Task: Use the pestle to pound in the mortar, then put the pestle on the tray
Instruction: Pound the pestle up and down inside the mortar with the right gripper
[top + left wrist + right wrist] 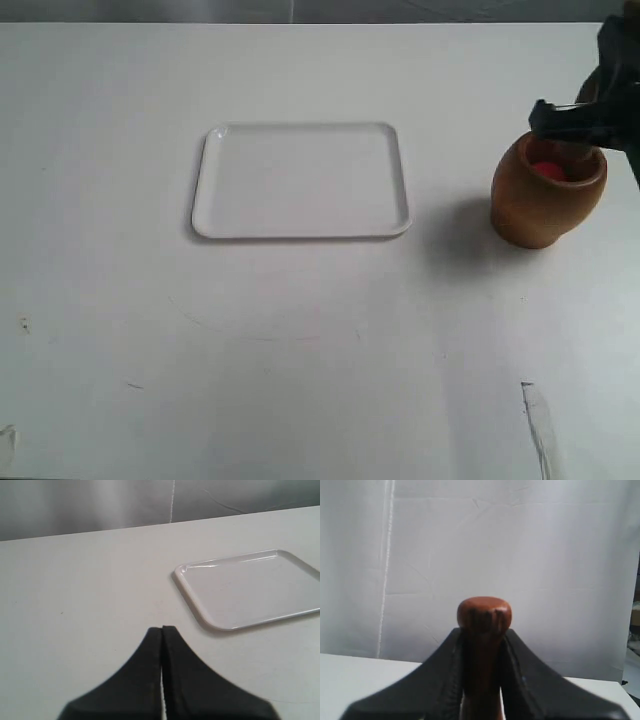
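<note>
**Pestle clamped at the mortar, tray parked apart**

The short reddish-brown wooden pestle is in the right gripper. The black jaws pinch its thin handle just under the small knob, and the knob pokes out past the fingertips.

Exterior view: that gripper sits at the right edge, directly over the rim of the rounded light-brown wooden mortar. The gripper body covers the far rim and most of the pestle, so I can't tell whether the thick end touches bottom. A red lump shows inside, just under the rim. The mortar stands upright on the white counter.

The flat white rectangular tray, with rounded corners and a low rim, lies flat to the left of the mortar in the exterior view. They are well apart, with a stretch of counter between them.

The left gripper shows only in its own wrist view. Its black jaws are pressed together over the counter, with a tray corner near but not touching.

Around:
- A whitish strip lies on the counter toward the near edge, on the mortar's side.
- A dark speck sits at the far left.
- Faint scuffs mark the middle of the counter.
- A creased white backdrop hangs behind the pestle in the right wrist view.
</note>
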You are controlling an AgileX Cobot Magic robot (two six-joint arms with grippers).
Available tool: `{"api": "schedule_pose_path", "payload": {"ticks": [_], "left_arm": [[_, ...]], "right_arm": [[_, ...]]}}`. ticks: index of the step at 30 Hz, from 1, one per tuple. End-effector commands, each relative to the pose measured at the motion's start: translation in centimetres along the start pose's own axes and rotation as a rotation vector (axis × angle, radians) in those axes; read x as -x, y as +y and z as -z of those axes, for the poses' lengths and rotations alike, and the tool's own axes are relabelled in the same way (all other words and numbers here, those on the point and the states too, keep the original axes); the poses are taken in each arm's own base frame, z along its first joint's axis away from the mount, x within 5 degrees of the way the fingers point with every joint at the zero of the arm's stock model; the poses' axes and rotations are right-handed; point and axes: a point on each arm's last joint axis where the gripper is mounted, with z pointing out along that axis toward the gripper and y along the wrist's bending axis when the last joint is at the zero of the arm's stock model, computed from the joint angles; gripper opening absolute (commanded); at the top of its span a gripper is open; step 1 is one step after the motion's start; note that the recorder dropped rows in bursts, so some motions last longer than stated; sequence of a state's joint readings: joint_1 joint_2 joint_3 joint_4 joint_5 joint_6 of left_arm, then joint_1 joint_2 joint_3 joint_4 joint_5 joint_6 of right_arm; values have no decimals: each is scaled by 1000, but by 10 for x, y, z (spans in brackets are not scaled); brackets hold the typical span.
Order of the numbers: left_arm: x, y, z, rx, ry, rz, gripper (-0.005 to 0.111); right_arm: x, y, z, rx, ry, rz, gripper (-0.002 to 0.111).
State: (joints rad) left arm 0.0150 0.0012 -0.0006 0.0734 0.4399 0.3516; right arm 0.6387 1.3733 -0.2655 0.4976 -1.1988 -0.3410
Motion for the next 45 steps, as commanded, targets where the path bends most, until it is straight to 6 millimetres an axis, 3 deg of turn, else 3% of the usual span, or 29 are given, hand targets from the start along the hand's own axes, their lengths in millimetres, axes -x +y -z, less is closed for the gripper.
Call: {"api": "schedule_pose_path", "payload": {"ticks": [1, 5, 8, 12, 16, 18, 21, 26, 28, 33, 38, 45], "left_arm": [[0, -1, 0, -8, -7, 12, 0], [0, -1, 0, -8, -7, 12, 0], [0, -1, 0, -8, -7, 12, 0], [0, -1, 0, -8, -7, 12, 0], [0, -1, 0, -8, -7, 12, 0], [0, -1, 0, -8, -7, 12, 0], [0, -1, 0, -8, -7, 12, 0], [0, -1, 0, -8, -7, 12, 0], [0, -1, 0, -8, -7, 12, 0], [0, -1, 0, -8, -7, 12, 0], [0, -1, 0, -8, -7, 12, 0], [0, -1, 0, -8, -7, 12, 0]], "right_arm": [[-6, 3, -20, -41, 10, 26, 0], [-20, -8, -25, -96, 59, -19, 0], [-36, 2, -26, -9, 105, 8, 0], [-69, 5, -29, -24, 229, 24, 0], [-77, 5, -29, -28, 261, 13, 0], [-70, 3, -29, -50, 238, 21, 0], [-42, -2, -28, -60, 136, 32, 0], [23, -9, -14, -15, -125, -38, 0], [40, -14, -7, -24, -196, -65, 0], [54, -19, -1, -33, -252, -88, 0], [27, -10, -13, -18, -144, -45, 0], [-41, 4, -28, 6, 122, -14, 0]]}}
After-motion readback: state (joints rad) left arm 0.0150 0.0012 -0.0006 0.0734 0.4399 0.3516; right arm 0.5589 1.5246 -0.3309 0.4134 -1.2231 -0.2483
